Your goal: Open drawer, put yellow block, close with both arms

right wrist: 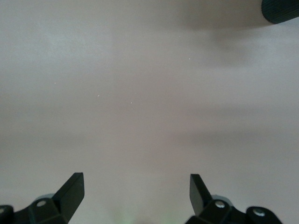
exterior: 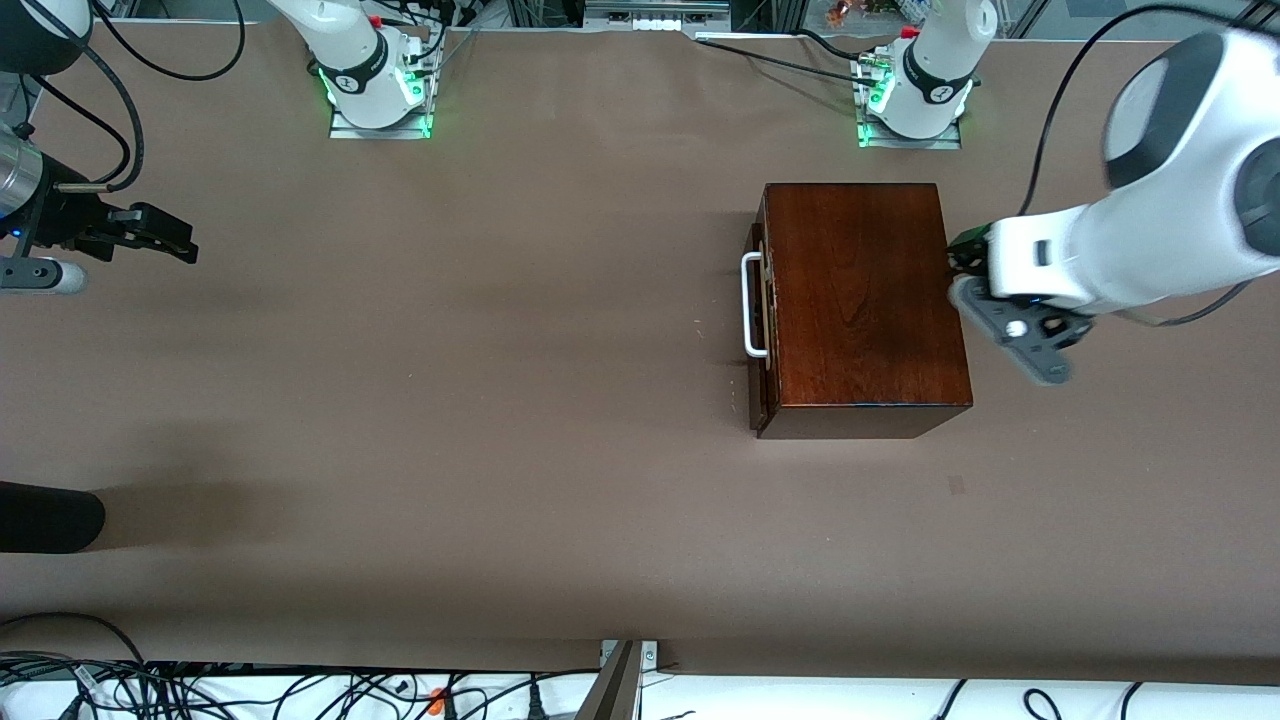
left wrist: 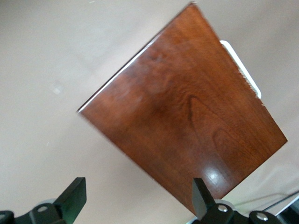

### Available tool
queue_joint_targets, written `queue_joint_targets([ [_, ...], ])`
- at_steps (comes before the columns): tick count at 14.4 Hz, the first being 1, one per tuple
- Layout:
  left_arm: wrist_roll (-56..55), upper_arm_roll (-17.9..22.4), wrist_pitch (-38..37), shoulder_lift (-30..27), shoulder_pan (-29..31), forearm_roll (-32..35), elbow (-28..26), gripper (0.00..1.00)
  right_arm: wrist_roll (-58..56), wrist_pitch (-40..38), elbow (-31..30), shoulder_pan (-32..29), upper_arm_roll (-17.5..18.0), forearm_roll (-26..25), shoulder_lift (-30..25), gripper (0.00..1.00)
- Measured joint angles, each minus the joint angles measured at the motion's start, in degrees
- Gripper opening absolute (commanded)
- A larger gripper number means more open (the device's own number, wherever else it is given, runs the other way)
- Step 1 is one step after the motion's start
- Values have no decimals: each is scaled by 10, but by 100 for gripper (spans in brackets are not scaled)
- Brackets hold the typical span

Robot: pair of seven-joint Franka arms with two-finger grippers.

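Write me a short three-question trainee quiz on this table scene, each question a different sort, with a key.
1. True or false: the drawer of the wooden box is pulled well out.
2. Multiple choice: the left gripper is
A) beside the box, at the side away from the white handle, fingers open
B) closed on the handle
C) resting on the box's top
3. Fill in: the right gripper is over bare table at the right arm's end, holding ____.

Key: 1 false: the drawer front sits at the box. 2 A. 3 nothing; its fingers are open. No yellow block shows in any view.
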Motion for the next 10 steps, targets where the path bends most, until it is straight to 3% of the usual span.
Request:
queue_joint_targets([
  [4, -126, 127, -1, -53, -80, 0, -28, 100, 0, 0, 0, 0, 0, 0, 0, 100],
  [7, -261, 169, 66, -102, -106, 0, -100, 100, 0, 0, 0, -1, 0, 0, 0, 100],
  [10, -320, 183, 139, -159, -111, 0, -188, 100, 0, -1, 0, -1, 0, 0, 0, 100],
])
